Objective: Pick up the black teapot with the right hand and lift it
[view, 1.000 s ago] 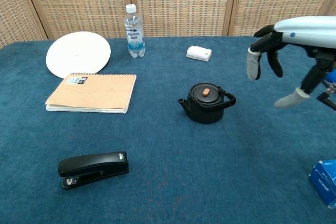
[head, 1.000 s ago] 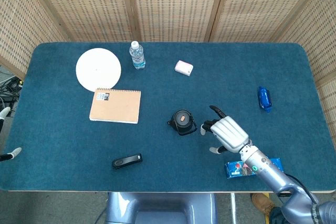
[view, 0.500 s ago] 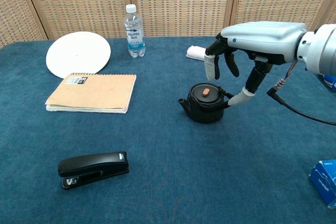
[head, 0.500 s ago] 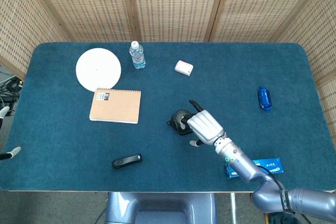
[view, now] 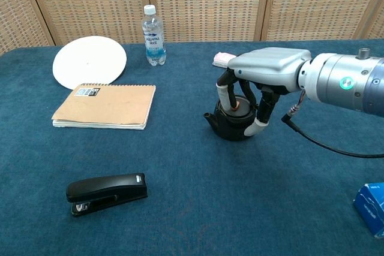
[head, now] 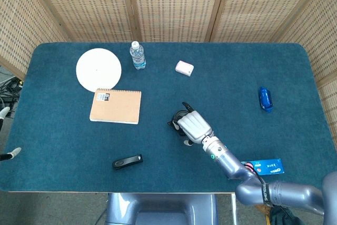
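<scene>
Right hand (view: 259, 76) above the black teapot (view: 231, 125), fingers (view: 224, 95) curled down around it; actual grasp cannot be told.

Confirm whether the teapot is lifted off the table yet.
No: in the chest view the black teapot sits on the table beneath the right hand.

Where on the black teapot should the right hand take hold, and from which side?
Probably the arched handle folded down at the pot's right side, from above: the black teapot stands upright, spout pointing left in the chest view. The right hand is directly over it, fingers reaching down around the lid.
</scene>
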You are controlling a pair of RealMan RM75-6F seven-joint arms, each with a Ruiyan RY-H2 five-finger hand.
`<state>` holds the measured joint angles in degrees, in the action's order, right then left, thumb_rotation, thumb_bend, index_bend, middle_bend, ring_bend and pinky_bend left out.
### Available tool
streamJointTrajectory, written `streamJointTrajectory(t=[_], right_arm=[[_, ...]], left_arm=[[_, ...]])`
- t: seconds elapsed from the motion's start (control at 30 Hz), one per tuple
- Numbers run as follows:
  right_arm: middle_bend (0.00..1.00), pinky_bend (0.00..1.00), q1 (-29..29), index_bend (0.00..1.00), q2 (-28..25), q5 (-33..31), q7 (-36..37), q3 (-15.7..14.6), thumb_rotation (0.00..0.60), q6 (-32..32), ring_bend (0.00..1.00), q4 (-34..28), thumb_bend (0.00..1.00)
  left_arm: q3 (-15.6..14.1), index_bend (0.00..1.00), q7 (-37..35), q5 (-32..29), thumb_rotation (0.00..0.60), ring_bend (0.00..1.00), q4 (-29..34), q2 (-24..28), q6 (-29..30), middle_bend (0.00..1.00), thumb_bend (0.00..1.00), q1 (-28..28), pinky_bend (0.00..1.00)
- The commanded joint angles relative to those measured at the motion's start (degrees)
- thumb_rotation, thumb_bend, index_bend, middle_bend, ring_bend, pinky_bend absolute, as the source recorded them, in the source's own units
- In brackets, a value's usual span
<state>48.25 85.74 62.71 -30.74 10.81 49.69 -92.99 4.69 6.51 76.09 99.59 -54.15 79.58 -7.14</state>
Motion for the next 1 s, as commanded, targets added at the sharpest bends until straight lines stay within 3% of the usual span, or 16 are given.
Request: streamJointTrajectory(t=[0.03,1.0], right_arm=[[0.54,0.00,0.4,0.50,0.7,-0.9,-0.6,-0.5,0.600,0.1,0.58,0.7,0.00],[0.58,0.00,1.6,0.54,2.9,-0.3,-0.6,-5.5,0.600,-1.3,0.61,5.5,0.00]], left_arm=[[0.0,0.00,-0.1,0.0,0.600,0.00,0.0,0.0,0.0,0.00,0.00,0.0,0.00],[0.1,0.00,-1.5,0.2,0.600,0.00,-0.4,0.2,0.2,0.00,0.00,0.0,0.00]])
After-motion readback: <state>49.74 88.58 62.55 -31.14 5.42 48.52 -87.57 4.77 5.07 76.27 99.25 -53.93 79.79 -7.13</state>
